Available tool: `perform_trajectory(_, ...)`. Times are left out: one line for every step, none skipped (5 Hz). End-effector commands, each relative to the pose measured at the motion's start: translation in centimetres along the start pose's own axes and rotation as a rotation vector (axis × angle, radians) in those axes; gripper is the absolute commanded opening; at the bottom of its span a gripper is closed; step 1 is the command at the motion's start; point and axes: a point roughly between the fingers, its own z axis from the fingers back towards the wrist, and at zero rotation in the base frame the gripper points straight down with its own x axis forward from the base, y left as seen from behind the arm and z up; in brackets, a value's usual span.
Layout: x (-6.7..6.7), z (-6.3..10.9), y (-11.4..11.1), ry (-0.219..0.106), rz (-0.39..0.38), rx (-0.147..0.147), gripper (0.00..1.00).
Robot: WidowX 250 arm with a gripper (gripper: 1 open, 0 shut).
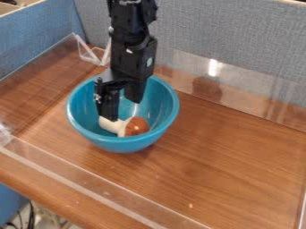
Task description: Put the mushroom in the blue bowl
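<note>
Confirmed: mushroom (128,126) lying on its side inside bowl (84,122), beneath pincer (121,100); pincer open, gripping nothing; bowl upright on desk (216,170).

mushroom (124,126) in blue bowl (122,143) | bowl on table (227,170), L side

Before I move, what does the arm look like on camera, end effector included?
The arm is black or very dark, built of chunky, angular, jointed segments with a few small pale specks on its upper part. The end effector is just as dark, with angular dark fingers. I can make out no lettering, and the picture is too coarse to settle finer details such as screws or wiring.
</note>
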Motion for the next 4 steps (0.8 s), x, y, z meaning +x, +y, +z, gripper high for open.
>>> perform_trajectory(-0.43,2.22,-0.07,0.001,0.016,0.077,1.0)
perform_trajectory(-0.36,2.59,-0.17,-0.007,0.018,0.084,1.0)
perform_trajectory(-0.26,2.61,-0.2,-0.012,0.02,0.086,1.0)
perform_trajectory(-0.14,2.66,-0.24,-0.017,0.021,0.088,1.0)
